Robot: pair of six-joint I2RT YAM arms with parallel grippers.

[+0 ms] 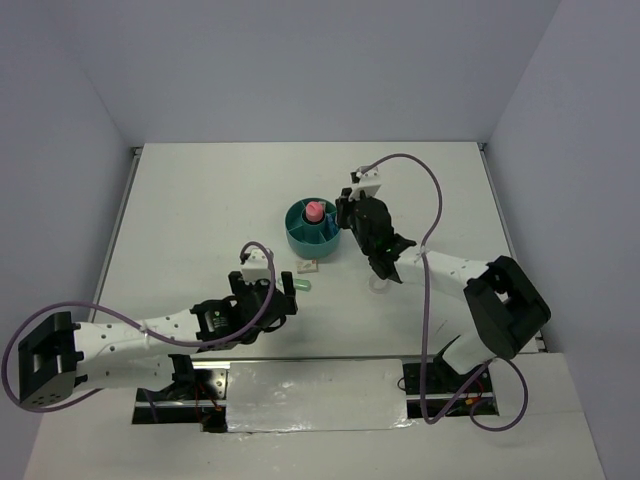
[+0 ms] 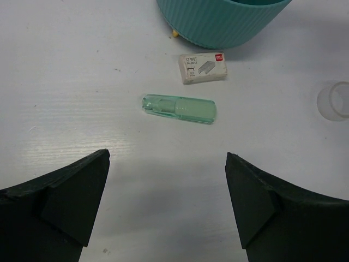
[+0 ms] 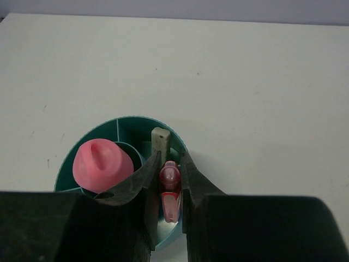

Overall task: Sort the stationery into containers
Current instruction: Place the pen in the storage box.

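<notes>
The round teal organiser (image 1: 300, 238) stands mid-table with a pink tube (image 1: 314, 211) upright in its central cup. My right gripper (image 1: 347, 216) hangs over the organiser's right side, shut on a pink capsule (image 3: 169, 179) above a ring compartment of the organiser (image 3: 122, 122). A beige eraser (image 3: 160, 138) leans in that compartment, just past the right gripper (image 3: 170, 158), and the pink tube (image 3: 102, 165) stands to the left. A green capsule (image 2: 179, 109) lies on the table ahead of my open, empty left gripper (image 2: 166, 158), between it and the organiser (image 2: 218, 24).
A small white staple box (image 2: 203, 67) lies between the green capsule and the organiser. A clear tape ring (image 2: 334, 101) rests on the table to the right, below the right arm in the top view. The table's side edges and grey walls enclose the space.
</notes>
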